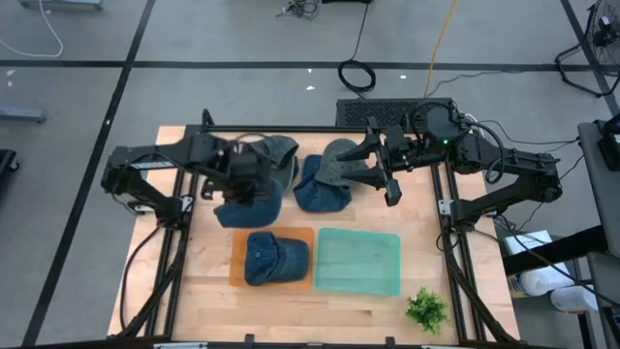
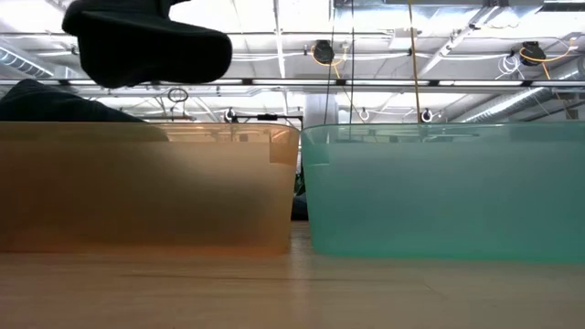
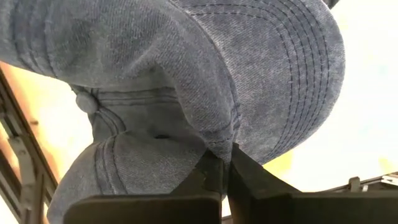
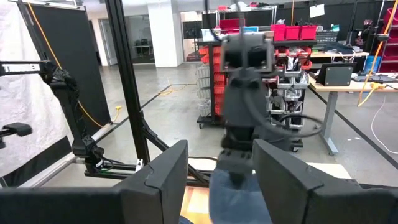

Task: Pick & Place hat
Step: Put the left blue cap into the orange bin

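The wooden table (image 1: 208, 291) is carrying two bins side by side near its front edge: an orange bin (image 1: 236, 262) on the left and a teal bin (image 1: 358, 262) on the right, touching or nearly touching along their facing walls. In the low view, the orange bin (image 2: 146, 187) and the teal bin (image 2: 443, 192) are filling most of the width, and a dark mass is hanging above the orange bin at the upper left.

Both arms are reaching in over the rear half of the table. The left gripper (image 1: 250, 174) is positioned behind the orange bin, with its fingers pressed together on the fabric of a denim hat (image 1: 266, 160); in the left wrist view, the two dark fingers (image 3: 245, 177) are pinching a fold of this denim hat (image 3: 186, 81) where crown and brim meet, and the hat is draping over them. The right gripper (image 1: 383, 174) is sitting behind the teal bin, with its fingers spread apart and nothing between them; in the right wrist view, the fingers (image 4: 161, 177) are standing apart with a gap between them.

A second hat (image 1: 276, 258) is lying inside the orange bin. A third hat (image 1: 322, 184) is lying on the table between the two grippers, just beside the right gripper. A further hat is lying just behind the left gripper.

A small green plant (image 1: 426, 309) is standing at the front right corner of the table, apart from the teal bin
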`<state>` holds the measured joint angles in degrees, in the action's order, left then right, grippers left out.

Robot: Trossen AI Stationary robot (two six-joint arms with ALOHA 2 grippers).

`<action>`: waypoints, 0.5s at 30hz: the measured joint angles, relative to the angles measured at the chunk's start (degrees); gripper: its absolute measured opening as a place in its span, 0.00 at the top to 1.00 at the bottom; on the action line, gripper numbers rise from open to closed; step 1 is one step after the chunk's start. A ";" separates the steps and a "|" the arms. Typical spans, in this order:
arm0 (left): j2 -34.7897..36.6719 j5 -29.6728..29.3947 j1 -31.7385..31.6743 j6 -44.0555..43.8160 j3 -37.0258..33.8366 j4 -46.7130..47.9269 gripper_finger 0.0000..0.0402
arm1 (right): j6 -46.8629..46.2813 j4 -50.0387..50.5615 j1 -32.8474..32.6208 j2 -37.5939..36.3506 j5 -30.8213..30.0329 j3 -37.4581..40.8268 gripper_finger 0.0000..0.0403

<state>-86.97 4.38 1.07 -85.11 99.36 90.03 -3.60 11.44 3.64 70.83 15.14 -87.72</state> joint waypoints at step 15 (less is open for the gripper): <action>-8.82 -1.56 13.44 -17.23 4.42 -3.98 1.00 | 0.00 -0.02 0.00 0.00 -0.04 0.00 0.58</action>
<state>-95.80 2.83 14.52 -102.34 103.79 86.04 -3.60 11.42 3.64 70.83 15.09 -87.72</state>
